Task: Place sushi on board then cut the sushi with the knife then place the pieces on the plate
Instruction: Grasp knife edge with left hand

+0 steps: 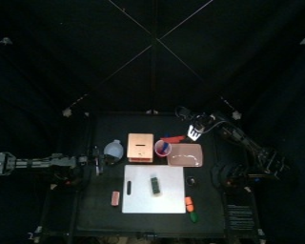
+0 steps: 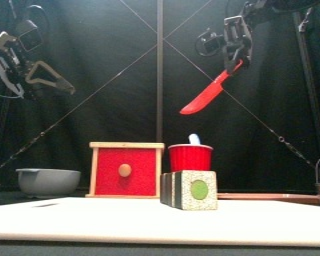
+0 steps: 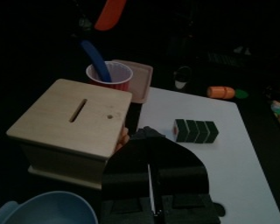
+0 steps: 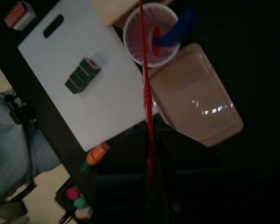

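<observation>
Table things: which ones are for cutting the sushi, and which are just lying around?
For the job: dark green toy sushi roll, white cutting board, red toy knife, flat pink tray.
Lying about: pale wooden box, blue-grey bowl, red cup, blue toy knife, orange toy food.

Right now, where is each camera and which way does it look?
Top: high above, looking down at table; left arm, right arm.
Front: table's front edge, looking level at sushi; left hand, right hand.
Left wrist: left arm, facing wooden box; left hand.
Right wrist: right arm, facing pink tray; right hand holding red knife.
All share the sushi.
</observation>
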You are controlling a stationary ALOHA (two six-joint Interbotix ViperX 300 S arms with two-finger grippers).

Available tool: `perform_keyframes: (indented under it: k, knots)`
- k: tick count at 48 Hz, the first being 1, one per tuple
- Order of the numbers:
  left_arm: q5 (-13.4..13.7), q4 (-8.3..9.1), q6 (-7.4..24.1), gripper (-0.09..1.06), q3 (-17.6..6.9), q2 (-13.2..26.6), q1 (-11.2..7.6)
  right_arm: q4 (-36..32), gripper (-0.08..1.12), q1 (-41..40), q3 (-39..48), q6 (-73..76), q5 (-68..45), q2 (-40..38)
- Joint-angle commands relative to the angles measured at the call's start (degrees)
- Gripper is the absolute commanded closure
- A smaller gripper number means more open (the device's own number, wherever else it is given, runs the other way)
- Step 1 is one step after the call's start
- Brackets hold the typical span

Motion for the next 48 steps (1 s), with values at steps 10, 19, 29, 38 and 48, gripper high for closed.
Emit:
perform_keyframes:
  k: [10, 19, 29, 38, 48]
  knots:
    - [-2.2, 0.18, 0.2, 0.96, -3.1, 0.2, -0.18, 0.1, 0.69, 10.5, 16.0, -0.1, -22.3, -12.8]
    - [-2.5, 1.14, 0.2, 0.83, -4.6, 0.2, -0.88, 0.0, 0.69, 17.6, 25.9, 0.2, -37.0, -18.8]
    - [-2.5, 1.58, 0.3, 0.55, -5.4, 0.2, -2.9, -2.1, 0.69, 24.3, 32.8, 0.3, -47.5, -20.8]
    - [-2.5, 2.46, 0.3, 0.27, -6.1, 0.5, -6.59, -5.9, 0.69, 30.7, 36.0, 0.4, -54.9, -18.9]
    - [-2.5, 3.69, 0.1, -0.05, -8.2, 5.5, -11.43, -8.2, 0.69, 34.1, 39.9, 0.5, -61.4, -16.2]
